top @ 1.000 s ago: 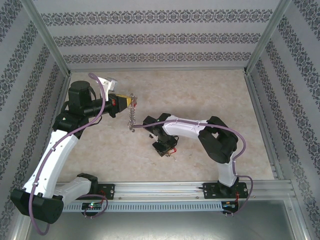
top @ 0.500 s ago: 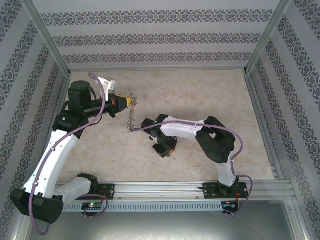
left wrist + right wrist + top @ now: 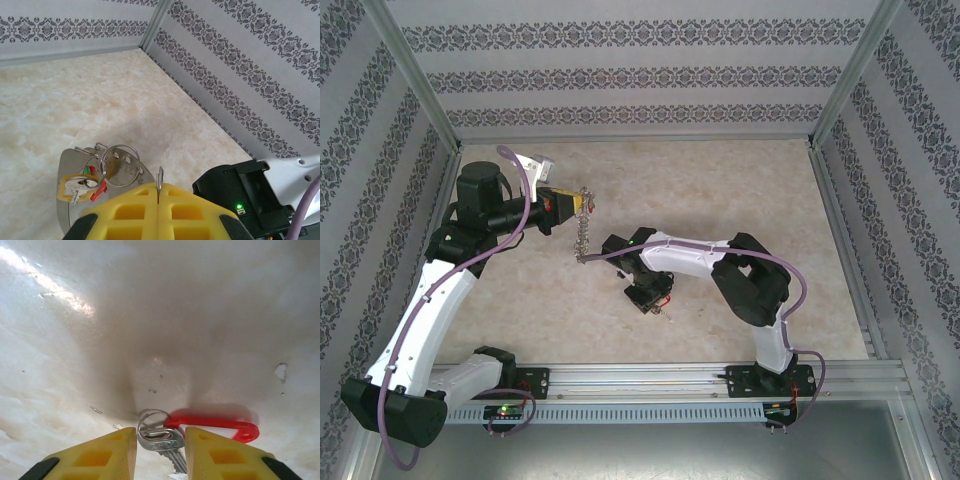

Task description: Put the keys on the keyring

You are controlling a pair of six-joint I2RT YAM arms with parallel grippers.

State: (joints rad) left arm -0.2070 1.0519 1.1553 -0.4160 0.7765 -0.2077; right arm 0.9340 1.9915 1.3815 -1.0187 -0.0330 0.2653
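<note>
Pale beige desk (image 3: 720,190), marbled and matt, boxed in on three sides by walls (image 3: 620,75) papered grey-white with bands of dark damask pattern. Aluminium posts (image 3: 415,80) at the corners. Along the near edge, a slotted metal rail (image 3: 650,376) carrying both arm bases.

Over the left-centre of the desk, raised clear of the surface: the left end effector (image 3: 583,201), clenched on the top of the keyring (image 3: 582,238). Hangs limp and chain-like, straight down from the pinch. In the left wrist view, yellow fingers (image 3: 135,210) pressed flat together with a thin metal sliver (image 3: 160,178) nipped in the seam. Just beyond them, a shiny metal plate (image 3: 67,160), a split ring (image 3: 120,165) and the keys (image 3: 77,184), bunched together with yellow, red and green heads.

Near the middle of the desk, down at the surface: the right end effector (image 3: 656,300). In the right wrist view, parted on both sides of a silver key (image 3: 159,439) lying on the desk, a small ring through its head and a red tag (image 3: 220,429) touching it on the right. Around it, a glare streak, a soft shadow, a few dark specks and one pale chip.
</note>
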